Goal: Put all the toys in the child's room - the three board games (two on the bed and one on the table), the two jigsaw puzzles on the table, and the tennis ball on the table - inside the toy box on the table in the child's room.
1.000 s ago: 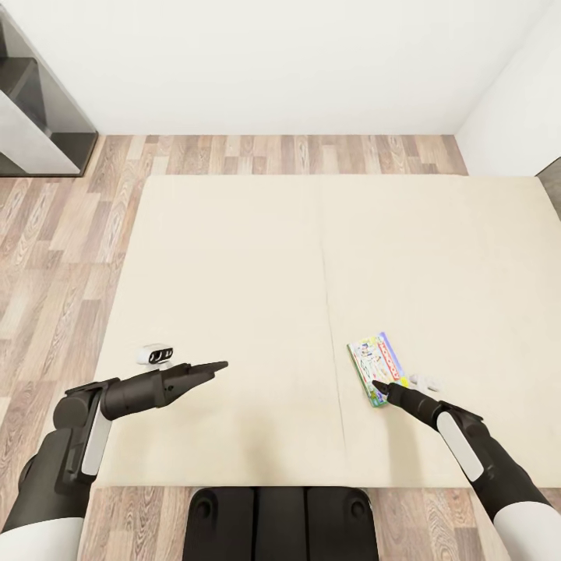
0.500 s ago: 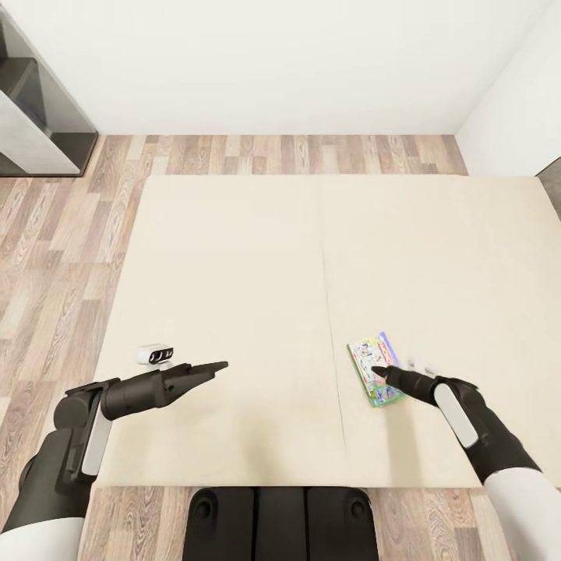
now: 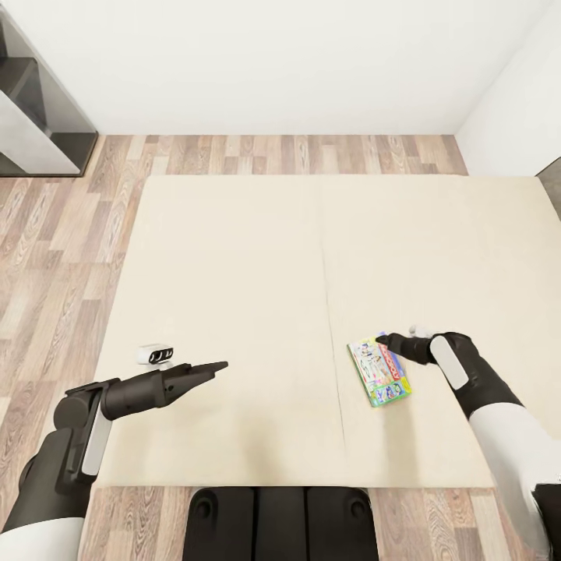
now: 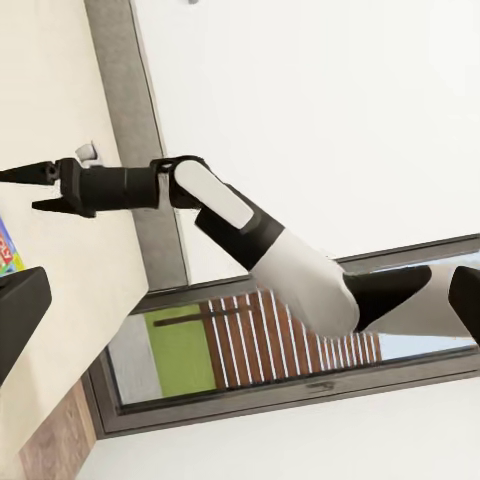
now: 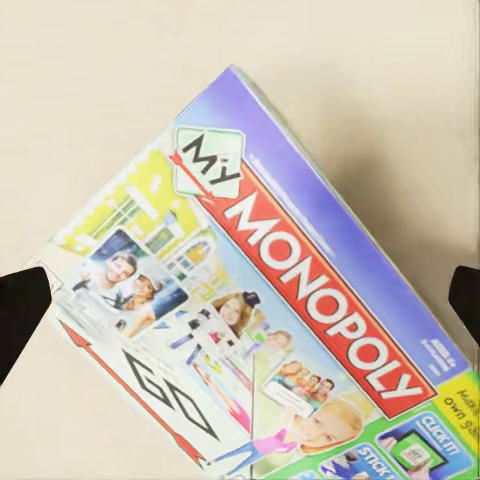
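The Monopoly board game lies flat on the beige mattress of the bed, near its front edge and just right of the centre seam, as we start gathering the toys. Our right gripper hangs at the box's far corner, and its wrist view frames the printed cover between two dark fingertips set wide apart, nothing held. We judge the pick-up is still to come: the jaws must drop over an edge of the thin box and close. Our left gripper hovers idle over the mattress, its jaws wide open, near a small white device. The left wrist view adds a dark-framed window beyond the bed.
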Robot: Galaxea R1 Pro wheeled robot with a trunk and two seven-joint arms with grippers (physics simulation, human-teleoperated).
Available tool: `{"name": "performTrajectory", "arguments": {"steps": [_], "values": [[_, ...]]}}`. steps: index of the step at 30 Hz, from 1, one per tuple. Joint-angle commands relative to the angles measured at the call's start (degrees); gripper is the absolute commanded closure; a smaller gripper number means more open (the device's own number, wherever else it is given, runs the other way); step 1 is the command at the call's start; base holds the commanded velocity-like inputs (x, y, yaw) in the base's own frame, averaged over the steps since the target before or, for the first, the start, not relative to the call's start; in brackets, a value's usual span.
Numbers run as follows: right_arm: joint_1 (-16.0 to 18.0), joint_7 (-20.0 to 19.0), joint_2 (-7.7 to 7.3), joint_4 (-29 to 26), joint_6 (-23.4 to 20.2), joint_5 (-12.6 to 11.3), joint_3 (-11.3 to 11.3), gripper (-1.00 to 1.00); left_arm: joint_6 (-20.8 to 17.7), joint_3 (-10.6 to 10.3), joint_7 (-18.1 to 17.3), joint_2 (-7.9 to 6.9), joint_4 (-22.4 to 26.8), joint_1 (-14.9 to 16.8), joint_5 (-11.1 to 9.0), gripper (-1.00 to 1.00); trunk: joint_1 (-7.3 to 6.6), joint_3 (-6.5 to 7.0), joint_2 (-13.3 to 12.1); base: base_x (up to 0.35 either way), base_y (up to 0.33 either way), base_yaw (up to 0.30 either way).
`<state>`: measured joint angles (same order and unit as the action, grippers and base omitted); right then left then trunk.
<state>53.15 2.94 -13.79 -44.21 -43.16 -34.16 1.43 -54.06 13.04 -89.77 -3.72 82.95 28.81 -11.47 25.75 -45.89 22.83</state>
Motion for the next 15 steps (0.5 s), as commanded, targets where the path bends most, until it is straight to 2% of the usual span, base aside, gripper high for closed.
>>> {"name": "performTrajectory", "arguments": {"steps": [1, 4, 6, 8, 11, 15], "values": [[0.78, 0.35, -0.04, 1.29, -0.19, -0.35, 0.15, -1.0, -0.61, 0.01, -0.23, -0.02, 0.02, 0.02, 0.05, -1.0, 0.03, -0.06, 0.09, 0.0, 0.0, 0.0], [3.86, 0.46, 0.12, 6.73, 0.76, -0.16, 0.21, -1.0, -0.61, 0.04, -0.23, -0.05, 0.02, 0.02, 0.05, -1.0, 0.03, -0.06, 0.09, 0.0, 0.0, 0.0], [4.79, 0.47, 0.4, 8.04, 1.37, 0.09, 0.32, -1.0, -0.61, 0.05, -0.23, -0.05, 0.01, 0.02, 0.05, -1.0, 0.03, -0.06, 0.09, 0.0, 0.0, 0.0], [5.6, 0.48, 0.81, 9.16, 1.91, 1.0, 0.57, -1.0, -0.62, 0.05, -0.23, -0.05, 0.01, 0.02, 0.05, -1.0, 0.03, -0.06, 0.09, 0.0, 0.0, 0.0], [6.17, 0.45, 1.28, 9.92, 2.24, 3.71, 1.15, -1.0, -0.66, 0.11, -0.23, -0.09, 0.01, 0.02, 0.05, -1.0, 0.03, -0.06, 0.09, 0.0, 0.0, 0.0], [6.37, 0.41, 1.5, 10.19, 2.3, 5.49, 1.39, -1.0, -0.69, 0.8, -0.23, -0.08, 0.01, 0.02, 0.05, -1.0, 0.03, -0.06, 0.09, 0.0, 0.0, 0.0]]}}
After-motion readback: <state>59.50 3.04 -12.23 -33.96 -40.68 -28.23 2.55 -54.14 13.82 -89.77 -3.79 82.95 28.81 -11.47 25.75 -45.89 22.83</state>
